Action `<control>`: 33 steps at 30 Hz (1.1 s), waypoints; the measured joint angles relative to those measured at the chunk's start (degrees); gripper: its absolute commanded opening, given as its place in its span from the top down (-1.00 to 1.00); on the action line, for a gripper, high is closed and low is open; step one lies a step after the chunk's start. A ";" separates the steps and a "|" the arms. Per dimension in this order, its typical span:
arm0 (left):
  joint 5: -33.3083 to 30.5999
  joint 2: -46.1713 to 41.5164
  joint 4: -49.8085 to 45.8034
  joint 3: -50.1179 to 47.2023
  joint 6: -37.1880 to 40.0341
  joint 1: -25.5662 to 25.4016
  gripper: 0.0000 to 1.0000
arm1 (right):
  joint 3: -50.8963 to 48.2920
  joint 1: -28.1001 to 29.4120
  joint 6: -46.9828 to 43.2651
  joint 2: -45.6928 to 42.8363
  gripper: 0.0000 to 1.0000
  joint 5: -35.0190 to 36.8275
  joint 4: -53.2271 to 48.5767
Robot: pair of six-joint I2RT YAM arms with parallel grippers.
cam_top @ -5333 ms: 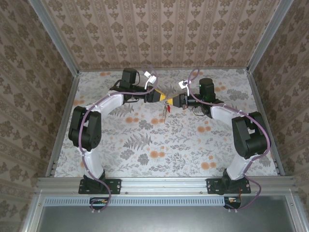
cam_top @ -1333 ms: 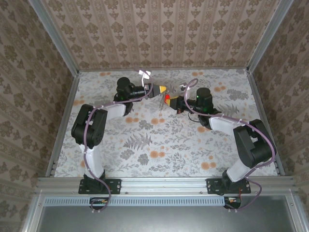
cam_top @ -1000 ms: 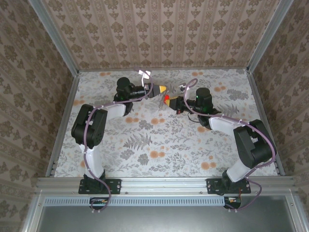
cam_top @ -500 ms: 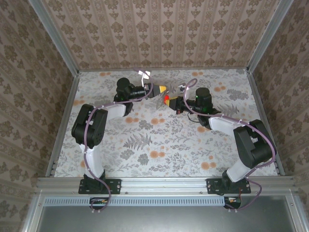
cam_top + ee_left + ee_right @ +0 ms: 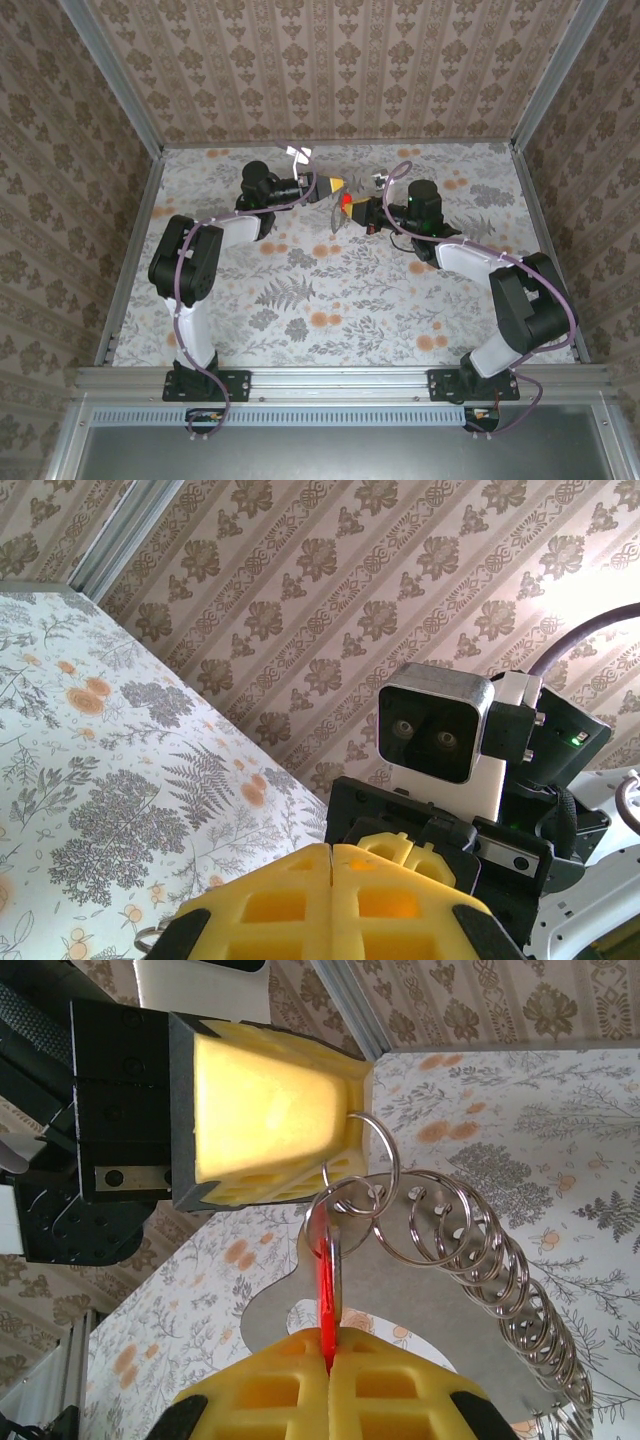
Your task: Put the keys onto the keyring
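Key (image 5: 324, 1280) at centre of right wrist view: bright red plastic head, edge-on as a thin sliver, clamped in seam of right gripper (image 5: 328, 1358), ribbed yellow pads pressed tight on it. Metal end up among the rings; cannot tell whether threaded. Just behind, keyring (image 5: 400, 1300): flat oval of dull grey metal, hollow middle, right rim strung with a row of shiny wire split rings (image 5: 470, 1250). Left gripper (image 5: 331, 868) at bottom of own wrist view: lattice-moulded yellow pads shut, no gap at seam. Same blocky pads upper left in right wrist view, pinching one thin silver ring (image 5: 394, 1155) at the corner. Below all, floral-print table (image 5: 300, 300).
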 measured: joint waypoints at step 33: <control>-1.11 3.74 6.01 -1.57 -2.78 1.07 1.00 | -3.37 -3.54 3.41 -1.33 0.25 0.59 1.92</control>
